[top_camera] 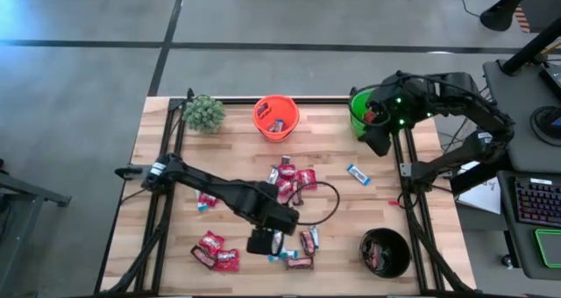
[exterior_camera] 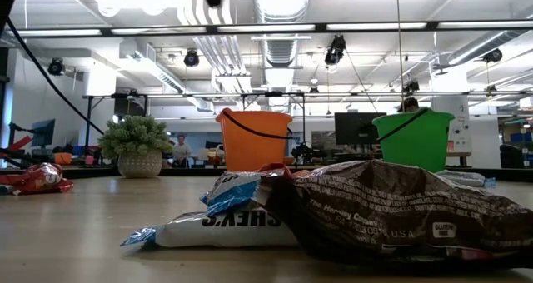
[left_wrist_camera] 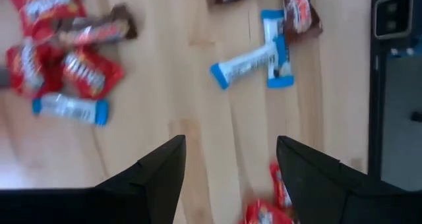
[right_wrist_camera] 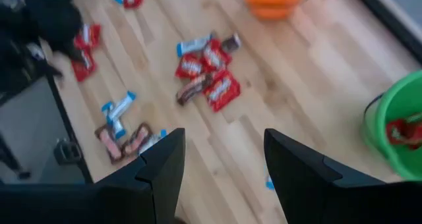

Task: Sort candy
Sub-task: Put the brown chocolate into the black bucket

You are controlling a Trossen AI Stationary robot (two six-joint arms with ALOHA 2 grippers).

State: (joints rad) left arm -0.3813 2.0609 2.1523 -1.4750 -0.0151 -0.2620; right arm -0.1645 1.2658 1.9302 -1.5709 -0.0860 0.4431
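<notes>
Left wrist view shows the left gripper (left_wrist_camera: 227,165) with its two dark fingers spread wide and nothing between them, hanging over bare table (left_wrist_camera: 198,99) boards. Straight ahead of the fingertips, a little beyond the gap, lie two blue-and-white bars (left_wrist_camera: 254,59), crossed over each other, one with its long axis running across the line of the fingers and the other running roughly along it. Off to one side of the gripper sits a cluster of red packets (left_wrist_camera: 46,53) with a dark brown bar (left_wrist_camera: 95,31) among them and another blue-and-white bar just beside them. A further red packet shows right under the fingertips, partly hidden.

From above, the left gripper (top_camera: 263,238) hovers over the near, middle part of the table, with candy on every side of it: a central heap (top_camera: 291,182) beyond it, red packets near its base side, and a few pieces just beside its tip.

The right gripper (right_wrist_camera: 221,165), also spread wide and empty, sits far off over the green bucket (top_camera: 366,109), which already holds something red. An orange bucket (top_camera: 276,116) and a black bucket (top_camera: 386,251) hold some candy too.

The left arm is plainly nearer the crossed bars; my judgement is that the bar lying across the fingers suits the grip best.
</notes>
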